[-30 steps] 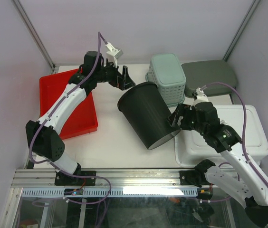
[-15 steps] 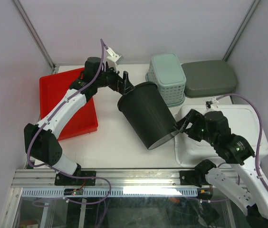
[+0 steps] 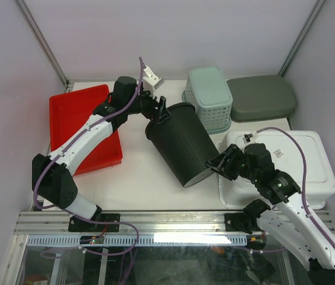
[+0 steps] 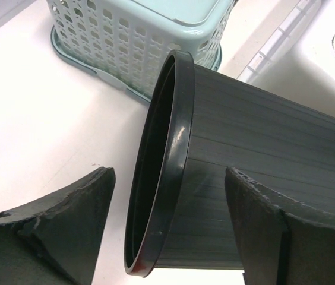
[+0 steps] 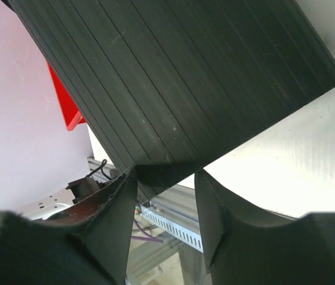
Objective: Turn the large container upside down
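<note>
left gripper (image 4: 168,175) is spread around the tilted bin (image 3: 182,145); whether right gripper (image 5: 166,178) pinches its base is unclear, so it could slip.

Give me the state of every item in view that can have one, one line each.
black container, tipped on its side, mouth toward the left gripper
left gripper, open, fingers either side of the container's rim
right gripper, fingers either side of the container's base edge; grip unclear
mint basket, upside down
red tray, upright, visible part empty
</note>
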